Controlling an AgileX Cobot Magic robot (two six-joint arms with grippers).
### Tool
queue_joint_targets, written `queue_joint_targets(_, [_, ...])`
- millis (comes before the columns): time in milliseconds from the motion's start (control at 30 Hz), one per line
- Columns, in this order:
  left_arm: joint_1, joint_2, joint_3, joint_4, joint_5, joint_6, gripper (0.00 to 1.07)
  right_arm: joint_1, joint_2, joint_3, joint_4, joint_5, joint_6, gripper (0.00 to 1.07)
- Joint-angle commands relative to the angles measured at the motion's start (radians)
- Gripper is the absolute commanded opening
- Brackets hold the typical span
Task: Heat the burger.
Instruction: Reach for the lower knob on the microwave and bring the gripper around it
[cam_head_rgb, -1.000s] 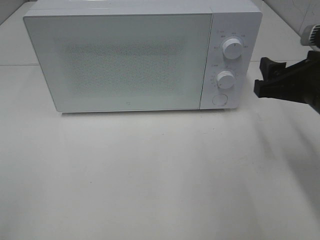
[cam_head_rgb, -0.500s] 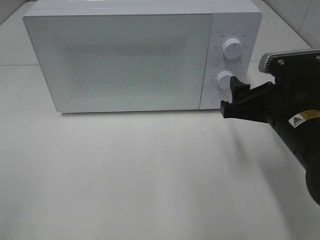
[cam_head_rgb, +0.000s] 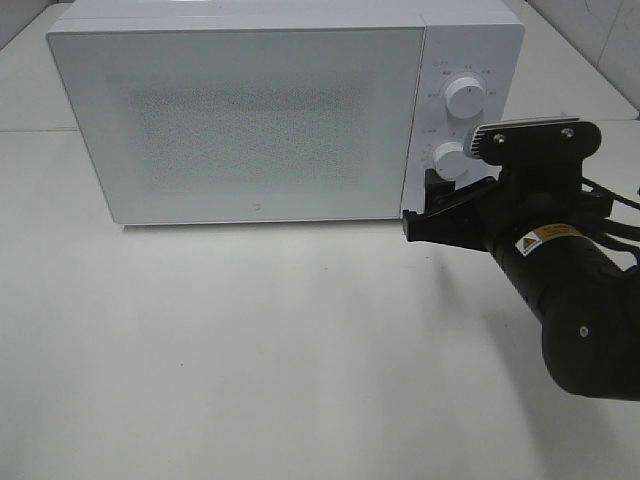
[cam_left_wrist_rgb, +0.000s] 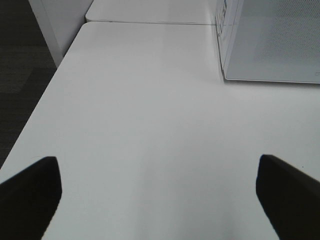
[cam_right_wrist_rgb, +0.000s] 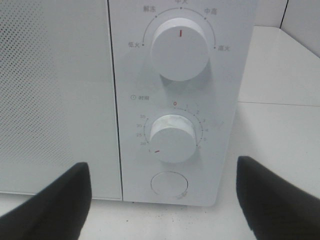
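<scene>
My right claw (cam_head_rgb: 421, 205), right of centre in the high view, stands spread, matte black fingers (cam_right_wrist_rgb: 55, 205) flanking the round button (cam_right_wrist_rgb: 169, 184) under the smooth timer knob (cam_right_wrist_rgb: 172, 138). For a clean turn I'd centre on the knob, then close squarely. My left claw (cam_left_wrist_rgb: 160, 195) gapes over the white table (cam_left_wrist_rgb: 140, 125). The microwave (cam_head_rgb: 250, 120), glossy with a dotted door, is shut. The burger is not in sight.

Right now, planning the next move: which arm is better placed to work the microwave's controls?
Right. The right gripper, open, is at the microwave, facing its lower dial and round button. The left gripper hangs open over the table, away from them.
</scene>
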Motion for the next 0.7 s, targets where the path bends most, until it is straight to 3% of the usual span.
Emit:
queue_joint_targets(33, [0.002, -0.015, 0.0, -0.001, 0.001, 0.0, 0.98, -0.018, 0.017, -0.027, -0.02, -0.07, 0.009, 0.76])
queue_joint_targets(700, [0.002, -0.015, 0.0, -0.001, 0.001, 0.0, 0.98, -0.111, 0.179, -0.222, -0.08, -0.047, 0.042, 0.76])
